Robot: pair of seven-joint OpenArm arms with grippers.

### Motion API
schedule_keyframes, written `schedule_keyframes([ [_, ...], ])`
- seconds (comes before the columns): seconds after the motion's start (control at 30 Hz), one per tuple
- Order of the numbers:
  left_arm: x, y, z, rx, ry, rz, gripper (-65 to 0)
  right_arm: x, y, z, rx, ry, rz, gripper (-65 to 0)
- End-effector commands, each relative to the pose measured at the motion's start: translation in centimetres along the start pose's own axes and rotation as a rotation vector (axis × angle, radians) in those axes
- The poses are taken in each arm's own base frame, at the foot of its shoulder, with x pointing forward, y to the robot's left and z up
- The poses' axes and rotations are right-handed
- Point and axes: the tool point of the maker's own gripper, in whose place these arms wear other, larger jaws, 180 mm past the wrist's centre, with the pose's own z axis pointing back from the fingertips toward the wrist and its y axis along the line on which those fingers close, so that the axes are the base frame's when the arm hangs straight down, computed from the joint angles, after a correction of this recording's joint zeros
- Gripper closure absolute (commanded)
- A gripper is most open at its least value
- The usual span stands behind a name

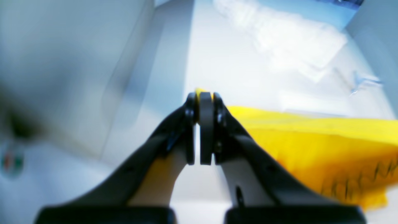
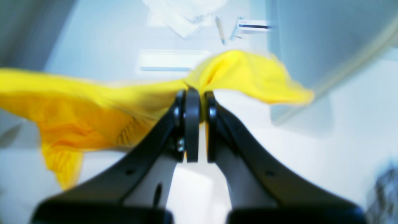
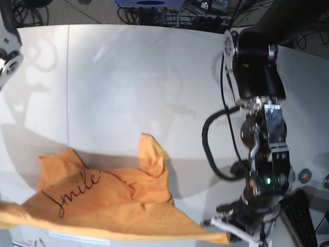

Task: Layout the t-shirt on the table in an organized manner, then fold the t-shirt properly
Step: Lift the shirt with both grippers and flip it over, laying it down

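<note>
The left gripper (image 1: 202, 102) and the right gripper (image 2: 196, 99) are each clamped on an edge of the t-shirt (image 3: 118, 206), which hangs stretched between them above the table (image 3: 128, 77)

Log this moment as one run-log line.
phase: spreading | left gripper: shut on t-shirt edge | right gripper: shut on t-shirt | shirt: stretched between grippers

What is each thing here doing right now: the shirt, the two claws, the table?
t-shirt: crumpled, lifted along one edge, "Smile" script showing
left gripper: shut on the t-shirt's edge
right gripper: shut on the t-shirt's edge
table: white top, shirt partly resting on it
</note>
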Motion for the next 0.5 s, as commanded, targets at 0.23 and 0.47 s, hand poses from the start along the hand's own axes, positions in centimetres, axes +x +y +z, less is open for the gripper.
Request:
schedule_keyframes([
  [0.23,-17.2,2.4,6.8,0.047,0.331,-0.038,0.0,-18.1,1.5,2.4,0.002,0.23,-0.109,0.0],
  [0.47,-28.8,3.9,9.6,0.081,0.64,-0.014,0.0,-30.2,4.5,1.3,0.094,0.428,-0.232,0.0],
])
